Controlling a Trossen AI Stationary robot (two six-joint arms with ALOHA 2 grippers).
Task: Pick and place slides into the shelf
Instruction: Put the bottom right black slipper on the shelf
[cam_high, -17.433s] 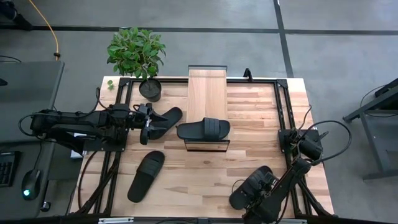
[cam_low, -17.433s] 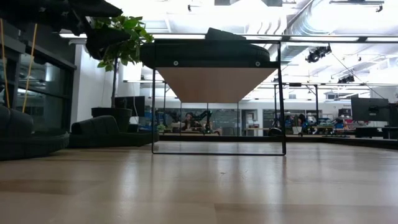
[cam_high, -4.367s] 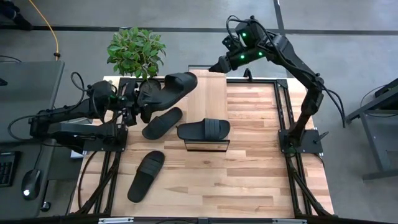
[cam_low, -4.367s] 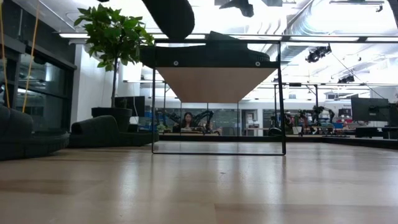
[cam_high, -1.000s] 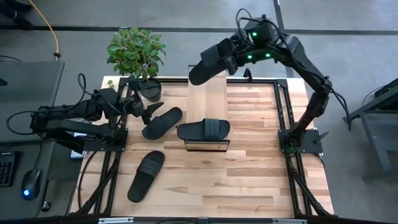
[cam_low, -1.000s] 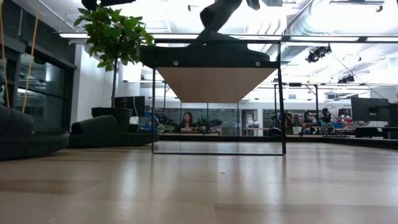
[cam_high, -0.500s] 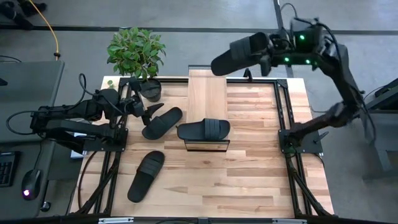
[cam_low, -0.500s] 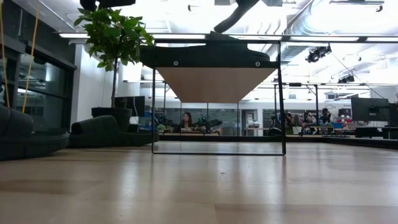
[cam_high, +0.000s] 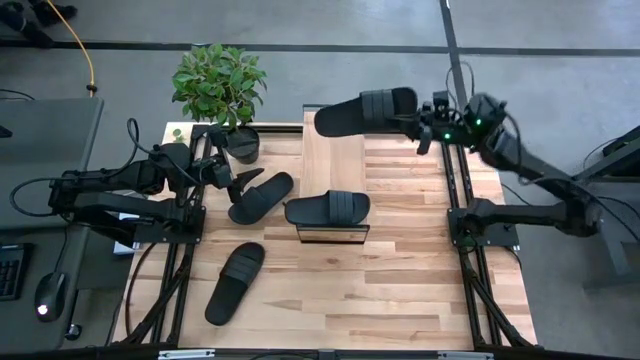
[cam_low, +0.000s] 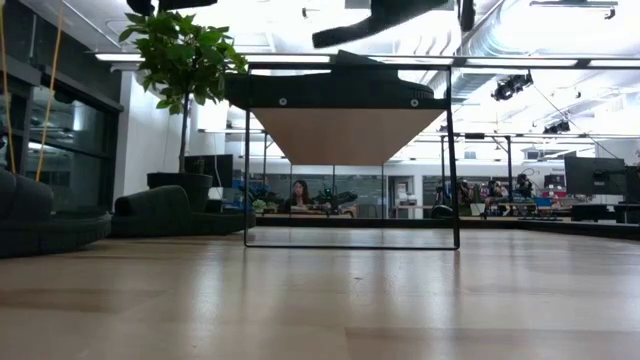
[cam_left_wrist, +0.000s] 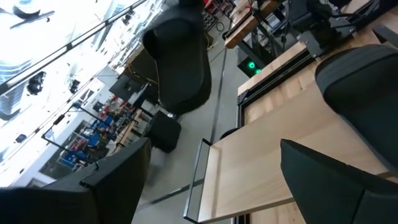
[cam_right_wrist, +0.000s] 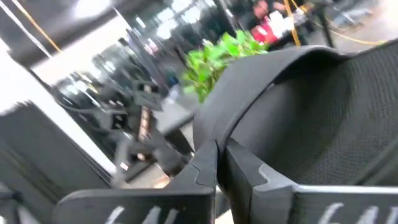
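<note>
The right gripper (cam_high: 422, 128) is clamped on one black open-toe slide sandal with a wide ribbed strap (cam_high: 366, 111), holding it in the air above the far end of the long narrow light-wood shelf with dark frame edges (cam_high: 333, 150); the sandal lies roughly level, its free end stopping just short of the shelf's left edge in the high view. In the low view this carried sandal (cam_low: 372, 20) hangs clear above the shelf top (cam_low: 340, 100).

The left gripper (cam_high: 229, 176) is held well above the left side of the wooden desk (cam_high: 420, 260), its fingers spread wide and holding nothing, over a second black slide (cam_high: 261, 197) that lies slantwise on the desk.

Four slides show in all: the one held aloft, the one below the left gripper, a third (cam_high: 327, 209) resting crosswise on the near end of the shelf, and a fourth (cam_high: 235, 282) lying alone on the desk nearer the front left. One leafy green potted plant (cam_high: 220, 86) stands at the desk's far left corner.
</note>
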